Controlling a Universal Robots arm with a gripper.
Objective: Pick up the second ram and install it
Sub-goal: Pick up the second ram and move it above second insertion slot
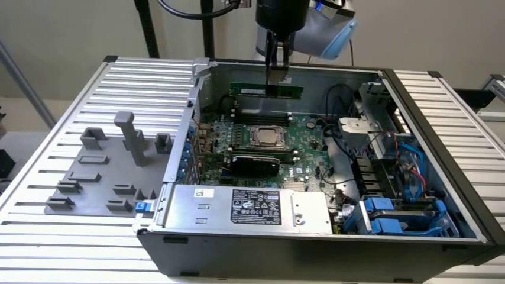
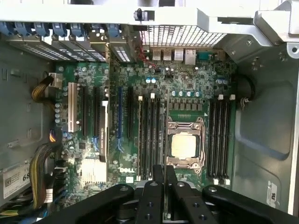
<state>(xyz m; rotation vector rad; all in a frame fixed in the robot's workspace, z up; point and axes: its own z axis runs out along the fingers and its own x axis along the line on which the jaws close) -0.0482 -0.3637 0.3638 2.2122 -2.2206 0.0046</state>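
My gripper (image 1: 275, 76) hangs from above into the open computer case and is shut on the second ram (image 1: 266, 90), a long green stick held level by its top edge. The stick hovers high over the near memory slots, beside the CPU socket (image 1: 268, 136). In the wrist view the black fingers (image 2: 158, 179) are pressed together and the stick between them is barely visible edge-on. Below them lie the motherboard (image 2: 93, 140), the CPU socket (image 2: 185, 144) and long black memory slots (image 2: 152, 135) on both sides of it (image 2: 219, 135).
The case's far wall (image 1: 332, 74) stands behind the stick. A silver power supply (image 1: 245, 205) fills the case's near side, with blue drive bays (image 1: 398, 214) and cables at the exterior view's right. A gray fixture with posts (image 1: 103, 171) sits outside on the slatted table.
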